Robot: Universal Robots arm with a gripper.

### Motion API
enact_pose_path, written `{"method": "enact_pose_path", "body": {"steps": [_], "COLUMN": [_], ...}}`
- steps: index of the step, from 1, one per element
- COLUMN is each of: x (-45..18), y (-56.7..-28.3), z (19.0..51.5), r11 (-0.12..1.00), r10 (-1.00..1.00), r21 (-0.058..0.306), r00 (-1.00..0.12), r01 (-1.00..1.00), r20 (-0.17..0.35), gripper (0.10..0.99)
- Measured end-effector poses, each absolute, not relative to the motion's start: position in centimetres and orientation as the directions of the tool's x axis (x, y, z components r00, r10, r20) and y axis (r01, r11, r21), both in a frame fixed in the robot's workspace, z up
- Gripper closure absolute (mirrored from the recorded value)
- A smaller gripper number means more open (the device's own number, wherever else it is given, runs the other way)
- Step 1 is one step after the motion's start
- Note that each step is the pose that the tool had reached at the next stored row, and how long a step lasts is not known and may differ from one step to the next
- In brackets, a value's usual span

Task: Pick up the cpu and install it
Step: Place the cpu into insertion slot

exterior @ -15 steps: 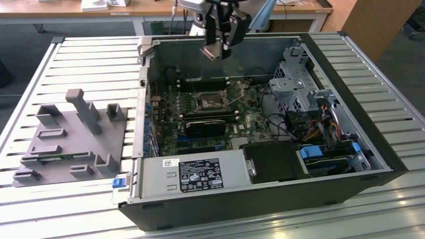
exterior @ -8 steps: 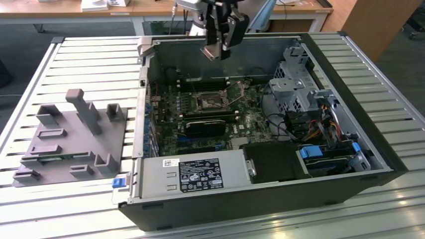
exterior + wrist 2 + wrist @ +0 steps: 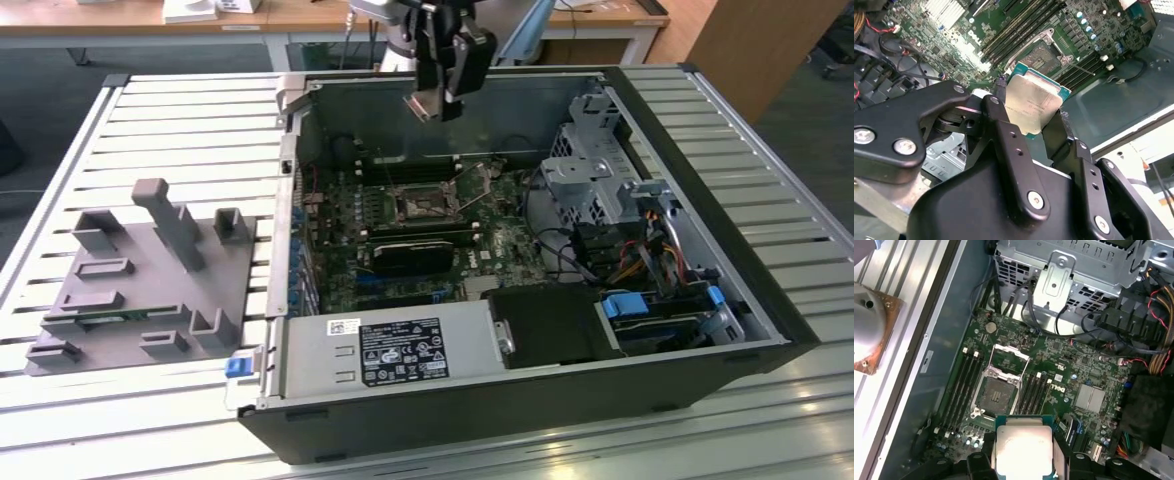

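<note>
Tool: clamped on the cpu's opposite edges.
Cpu: held in the air, over the motherboard, well apart from the open socket.
Computer case: lying open on the table.

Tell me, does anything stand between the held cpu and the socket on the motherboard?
Nothing visible does. The gripper holds the cpu above the open case, and the socket lies uncovered below, its retention frame swung open; only free space shows between them.
</note>
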State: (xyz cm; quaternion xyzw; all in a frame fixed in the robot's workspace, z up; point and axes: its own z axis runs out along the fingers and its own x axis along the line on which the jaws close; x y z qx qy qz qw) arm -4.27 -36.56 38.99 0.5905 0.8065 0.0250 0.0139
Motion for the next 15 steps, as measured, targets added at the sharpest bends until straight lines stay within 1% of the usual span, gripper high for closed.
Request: {"method": "enact_pose_path", "body": {"steps": [15], "x": [-4.26], "y": [-36.56], "z": [38.89], "r11": [0.173], "r10": [0.985], "r21": [0.057], "r00": [-0.174], "r01": [0.983], "r20": [0.007], "gripper": [0.545]}}
